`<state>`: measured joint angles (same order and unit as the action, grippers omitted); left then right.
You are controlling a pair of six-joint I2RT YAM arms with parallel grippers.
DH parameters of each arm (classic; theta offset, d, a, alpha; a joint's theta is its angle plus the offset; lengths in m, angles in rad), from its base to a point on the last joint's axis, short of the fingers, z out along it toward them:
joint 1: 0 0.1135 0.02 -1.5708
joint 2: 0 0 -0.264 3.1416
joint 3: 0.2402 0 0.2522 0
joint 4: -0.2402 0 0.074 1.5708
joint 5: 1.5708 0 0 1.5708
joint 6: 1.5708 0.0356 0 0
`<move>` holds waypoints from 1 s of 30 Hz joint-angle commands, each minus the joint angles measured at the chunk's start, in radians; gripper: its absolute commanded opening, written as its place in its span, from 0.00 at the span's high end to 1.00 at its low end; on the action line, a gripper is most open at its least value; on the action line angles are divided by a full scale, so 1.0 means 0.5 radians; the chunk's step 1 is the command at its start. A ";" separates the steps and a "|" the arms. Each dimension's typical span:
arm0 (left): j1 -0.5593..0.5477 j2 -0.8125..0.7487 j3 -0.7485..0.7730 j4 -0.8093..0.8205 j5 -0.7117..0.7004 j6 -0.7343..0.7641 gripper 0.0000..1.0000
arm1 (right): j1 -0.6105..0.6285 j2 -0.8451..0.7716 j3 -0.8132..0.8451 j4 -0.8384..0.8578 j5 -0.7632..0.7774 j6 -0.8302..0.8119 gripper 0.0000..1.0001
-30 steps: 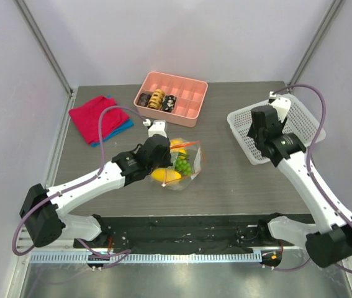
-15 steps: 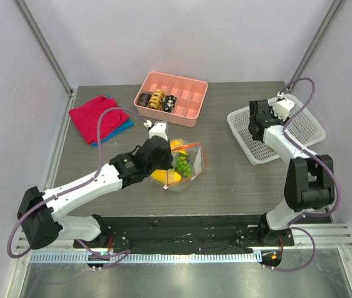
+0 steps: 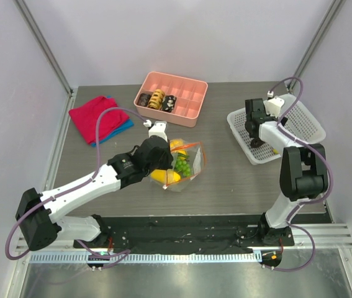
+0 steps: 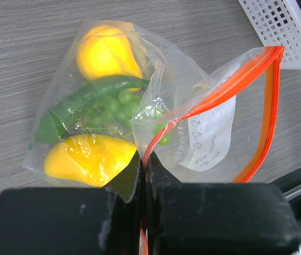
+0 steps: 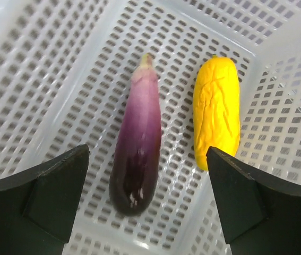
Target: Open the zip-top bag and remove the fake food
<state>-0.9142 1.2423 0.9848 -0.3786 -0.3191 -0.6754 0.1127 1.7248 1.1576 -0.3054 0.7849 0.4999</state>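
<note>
The clear zip-top bag (image 3: 188, 162) lies on the table's middle, its orange zipper mouth gaping open. My left gripper (image 4: 142, 170) is shut on the zipper edge at the bag's left side; it also shows in the top view (image 3: 167, 162). Inside the bag are two yellow pieces (image 4: 105, 53), a green long vegetable (image 4: 86, 98) and green grapes (image 4: 113, 112). My right gripper (image 5: 147, 196) is open and empty inside the white basket (image 5: 33, 79), just above a purple eggplant (image 5: 138, 151) and a yellow piece (image 5: 217, 119) lying side by side. In the top view the right gripper (image 3: 255, 136) is over the basket's near left part.
A pink compartment tray (image 3: 188, 94) with rolled patterned socks stands at the back middle. A red cloth (image 3: 94, 117) on a blue one lies at the back left. The white basket (image 3: 300, 121) sits at the right.
My right arm has folded back and its gripper has moved lower into the basket. My left gripper keeps its hold on the bag, almost still.
</note>
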 commanded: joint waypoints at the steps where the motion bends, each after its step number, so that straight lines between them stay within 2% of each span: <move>1: -0.006 -0.042 0.071 0.030 -0.021 0.022 1.00 | 0.243 -0.380 0.023 -0.110 -0.143 -0.092 0.03; 5: -0.006 -0.027 0.098 0.012 -0.031 0.013 1.00 | 0.544 -0.673 -0.161 -0.238 -0.205 -0.110 0.03; 10: -0.006 -0.036 0.104 0.021 0.012 0.004 1.00 | 0.930 -0.885 -0.140 -0.539 -0.299 -0.303 0.03; 11: -0.006 -0.045 0.098 0.039 0.024 0.004 1.00 | 1.083 -0.970 -0.140 -0.622 -0.306 -0.303 0.04; 13: -0.006 -0.058 0.080 0.055 0.028 0.010 1.00 | 1.228 -1.068 -0.146 -0.690 -0.330 -0.255 0.06; 16: -0.006 -0.049 0.086 0.058 0.034 0.016 1.00 | 1.425 -1.280 -0.174 -0.693 -0.575 -0.212 0.17; 17: -0.006 -0.046 0.086 0.055 0.037 0.016 1.00 | 1.471 -1.323 -0.204 -0.611 -0.773 -0.236 0.27; 18: -0.006 -0.042 0.086 0.064 0.043 0.016 1.00 | 1.520 -1.400 -0.229 -0.559 -0.888 -0.254 0.30; 20: -0.006 -0.039 0.077 0.085 0.046 0.001 1.00 | 1.532 -1.431 -0.302 -0.394 -1.057 -0.267 0.41; 21: -0.006 -0.039 0.074 0.097 0.058 -0.008 1.00 | 1.532 -1.431 -0.327 -0.335 -1.218 -0.270 0.43; 23: -0.006 -0.030 0.071 0.113 0.077 -0.027 1.00 | 1.532 -1.394 -0.391 -0.197 -1.296 -0.233 0.54; 30: -0.006 0.004 0.061 0.131 0.110 -0.073 1.00 | 1.533 -1.023 -0.489 0.095 -1.450 -0.162 0.58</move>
<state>-0.9142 1.2423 1.0023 -0.3679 -0.2832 -0.6872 0.8761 1.1461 0.9546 -0.3958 0.1421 0.3988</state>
